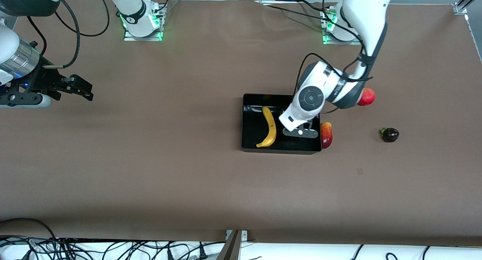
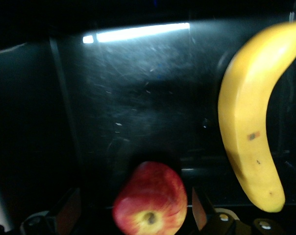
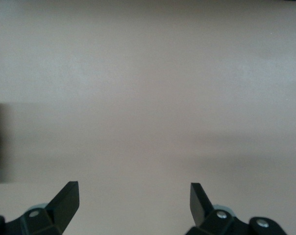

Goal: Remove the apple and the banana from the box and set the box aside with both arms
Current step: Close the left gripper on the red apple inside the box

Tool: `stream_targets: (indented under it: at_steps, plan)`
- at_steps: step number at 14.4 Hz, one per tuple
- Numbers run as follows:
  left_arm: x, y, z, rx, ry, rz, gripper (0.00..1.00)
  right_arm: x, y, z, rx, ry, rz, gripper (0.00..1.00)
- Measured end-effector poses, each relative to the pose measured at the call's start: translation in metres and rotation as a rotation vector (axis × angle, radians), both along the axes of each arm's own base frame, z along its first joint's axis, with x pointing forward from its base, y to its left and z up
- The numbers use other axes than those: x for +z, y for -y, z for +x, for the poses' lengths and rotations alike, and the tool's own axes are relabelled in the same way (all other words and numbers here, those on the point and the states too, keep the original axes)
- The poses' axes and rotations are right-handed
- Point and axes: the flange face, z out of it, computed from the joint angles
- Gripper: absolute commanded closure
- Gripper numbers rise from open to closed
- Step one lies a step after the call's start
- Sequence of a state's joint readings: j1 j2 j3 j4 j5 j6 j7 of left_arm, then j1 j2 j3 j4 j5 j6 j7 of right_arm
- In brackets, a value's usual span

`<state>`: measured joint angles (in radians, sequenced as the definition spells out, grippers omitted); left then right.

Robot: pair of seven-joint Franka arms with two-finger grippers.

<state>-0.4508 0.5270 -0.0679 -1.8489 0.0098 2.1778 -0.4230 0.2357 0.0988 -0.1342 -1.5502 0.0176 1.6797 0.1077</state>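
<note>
While the left gripper stands spread astride the small red-yellow apple, pinch its firm, smooth, bruisable flanks gently; right gripper waits, spread.

The front camera hangs high, facing my two bases across the brown worktop, taking in its whole spread. My left wrist camera looks close down into the box, filling itself with the banana and apple; the front view shares that box and banana. My right wrist camera looks down at bare worktop.
</note>
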Motion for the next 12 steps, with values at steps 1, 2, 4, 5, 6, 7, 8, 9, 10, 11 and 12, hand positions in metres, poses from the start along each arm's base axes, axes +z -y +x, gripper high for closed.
stream_targets:
  at_steps: [1,2,4,5,6,7,8,9,10,11,12]
  plan:
    - [-0.009,0.001,-0.008,-0.007,0.002,-0.003,0.0,0.0,0.0,0.0,0.0,0.0,0.0,0.0]
    - [-0.017,0.0,-0.014,-0.009,-0.003,-0.001,0.0,0.0,0.0,0.0,0.0,0.0,0.0,0.0]
    - [-0.029,-0.002,-0.022,-0.013,-0.017,0.005,0.16,0.0,0.0,0.0,0.0,0.0,0.0,0.0]
    - [-0.032,0.001,-0.026,-0.019,-0.024,0.004,0.49,0.0,0.0,0.0,0.0,0.0,0.0,0.0]
    - [-0.033,0.005,-0.029,-0.025,-0.028,0.002,0.6,0.0,0.0,0.0,0.0,-0.001,0.0,0.0]
    - [-0.033,0.008,-0.031,-0.03,-0.029,-0.001,0.68,0.0,0.0,0.0,0.0,-0.001,0.0,0.0]
    - [-0.032,0.009,-0.031,-0.03,-0.028,-0.002,0.68,0.0,0.0,0.0,0.0,-0.001,0.0,0.0]
    - [-0.031,0.008,-0.03,-0.029,-0.027,-0.003,0.68,0.0,0.0,0.0,0.0,-0.002,0.0,0.0]
    - [-0.029,0.007,-0.028,-0.025,-0.027,-0.002,0.68,0.0,0.0,0.0,0.0,-0.002,0.0,0.0]
    - [-0.022,0.005,-0.022,-0.019,-0.034,0.003,0.68,0.0,0.0,0.0,0.0,-0.002,0.0,0.0]
    - [-0.009,0.003,-0.013,-0.01,-0.052,0.015,0.68,0.0,0.0,0.0,0.0,-0.002,0.0,0.0]
